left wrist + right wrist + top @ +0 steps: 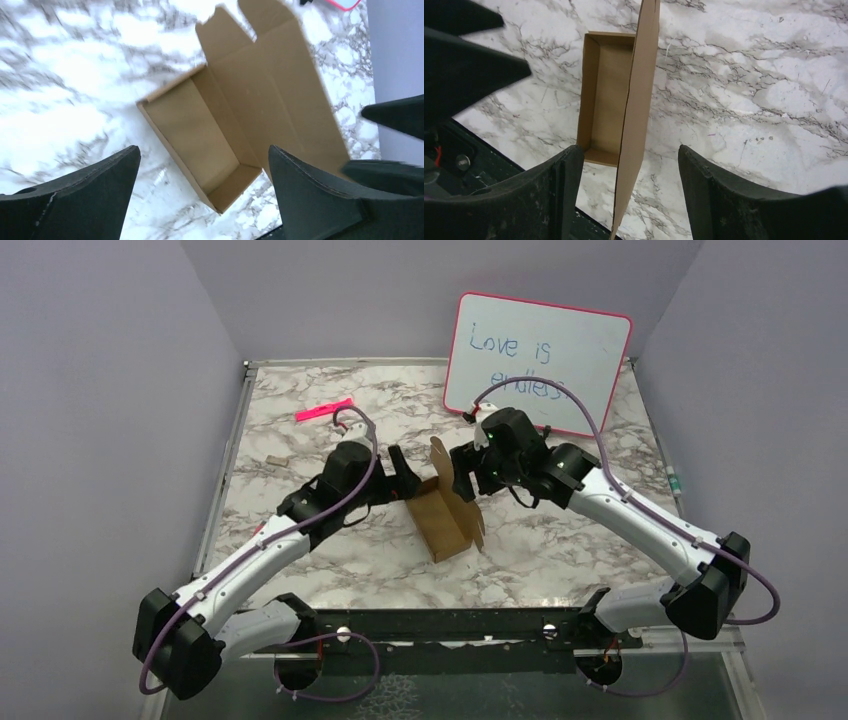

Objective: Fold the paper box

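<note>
The paper box (447,520) sits near the middle of the marble table (560,550), an open brown tray with its lid flap (636,100) standing upright along its 3 o'clock side. The left gripper (405,472) hovers at the box's 11 o'clock, claw spread wide and holding nothing. The right gripper (466,466) hangs at 1 o'clock, also wide, with the flap edge-on between its jaws; contact cannot be told. Farther back, a whiteboard (540,360) leans at 1 o'clock and a pink marker (323,410) lies at 10 o'clock
</note>
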Tool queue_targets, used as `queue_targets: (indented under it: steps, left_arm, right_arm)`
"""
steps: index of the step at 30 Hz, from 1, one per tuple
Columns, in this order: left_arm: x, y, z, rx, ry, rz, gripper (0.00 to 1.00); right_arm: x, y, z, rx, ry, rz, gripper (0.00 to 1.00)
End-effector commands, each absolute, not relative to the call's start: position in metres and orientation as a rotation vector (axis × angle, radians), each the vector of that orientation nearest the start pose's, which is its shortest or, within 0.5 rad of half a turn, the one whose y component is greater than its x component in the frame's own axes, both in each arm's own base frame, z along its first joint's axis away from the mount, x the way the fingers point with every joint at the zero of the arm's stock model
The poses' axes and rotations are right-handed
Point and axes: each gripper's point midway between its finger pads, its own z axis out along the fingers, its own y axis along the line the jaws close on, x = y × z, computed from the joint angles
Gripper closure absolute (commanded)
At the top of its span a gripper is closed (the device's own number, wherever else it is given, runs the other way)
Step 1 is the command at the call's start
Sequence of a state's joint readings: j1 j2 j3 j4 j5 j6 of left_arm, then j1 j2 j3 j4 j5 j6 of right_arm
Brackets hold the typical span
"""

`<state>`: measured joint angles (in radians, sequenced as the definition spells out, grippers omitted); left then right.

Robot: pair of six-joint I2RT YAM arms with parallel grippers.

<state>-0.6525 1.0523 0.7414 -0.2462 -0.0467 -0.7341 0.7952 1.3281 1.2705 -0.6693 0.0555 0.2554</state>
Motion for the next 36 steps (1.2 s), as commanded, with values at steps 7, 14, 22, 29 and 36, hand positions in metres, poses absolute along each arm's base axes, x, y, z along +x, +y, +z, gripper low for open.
queue_targets:
  steps: [7, 14, 22, 29, 36]
  left_arm:
    - [0.291, -0.154, 0.247, 0.201, 2.064, -0.304, 0.01]
    - [0.289, -0.135, 0.221, 0.258, 2.085, -0.23, 0.01]
    - [0.286, -0.121, 0.227, 0.213, 2.051, -0.211, 0.01]
    - [0.287, -0.109, 0.23, 0.175, 2.029, -0.173, 0.01]
    - [0.288, -0.11, 0.227, 0.196, 2.032, -0.192, 0.01]
  right_arm:
    - [0.252, 0.27, 0.2, -0.752, 2.361, 0.395, 0.39]
    - [0.253, 0.282, 0.179, -0.858, 2.409, 0.38, 0.57]
    - [0.25, 0.302, 0.166, -1.105, 2.393, 0.448, 0.8]
    - [0.254, 0.324, 0.173, -1.407, 2.182, 0.529, 0.92]
    - [0.256, 0.334, 0.159, -1.737, 1.978, 0.544, 0.92]
